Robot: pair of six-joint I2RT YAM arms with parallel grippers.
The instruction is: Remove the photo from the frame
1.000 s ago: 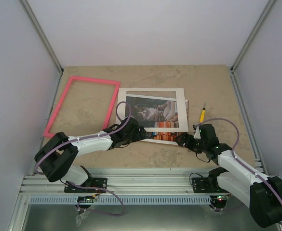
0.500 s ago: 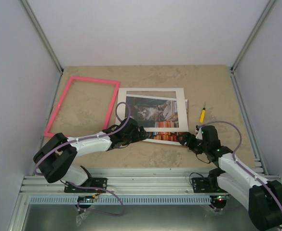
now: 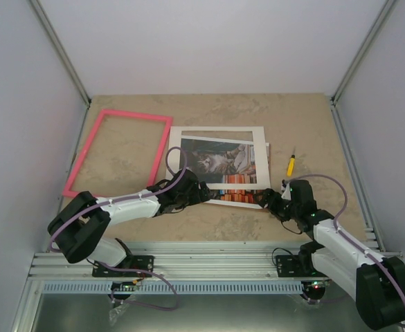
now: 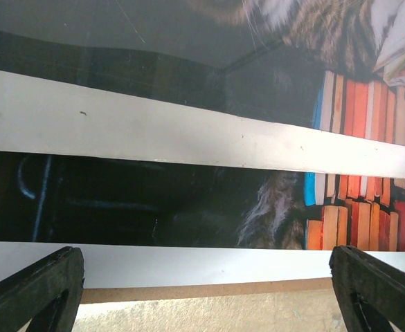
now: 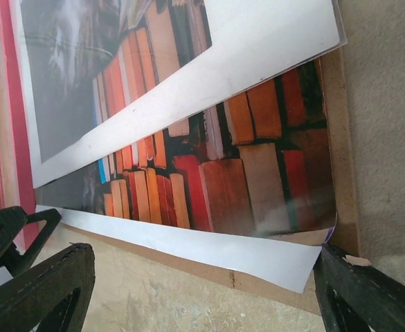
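Note:
The pink frame (image 3: 115, 152) lies empty on the table at the left, apart from the photo. The photo (image 3: 219, 166), a cat above rows of books, lies mid-table under a white mat sheet (image 3: 216, 133) and on a brown backing board (image 4: 209, 289). My left gripper (image 3: 201, 194) is open at the stack's near-left edge; in the left wrist view (image 4: 205, 304) its fingers straddle the photo's white border. My right gripper (image 3: 266, 200) is open at the near-right corner. In the right wrist view (image 5: 202, 297) the photo's corner (image 5: 257, 194) curls slightly above the board (image 5: 340, 138).
A yellow screwdriver (image 3: 291, 164) lies right of the stack. Grey walls enclose the table on three sides. The pink frame's edge (image 5: 8, 104) shows at the far left of the right wrist view, and the left gripper's fingers (image 5: 8, 235) below it.
My right gripper has moved slightly right at the stack's near-right corner. The left arm and the stack have not visibly moved.

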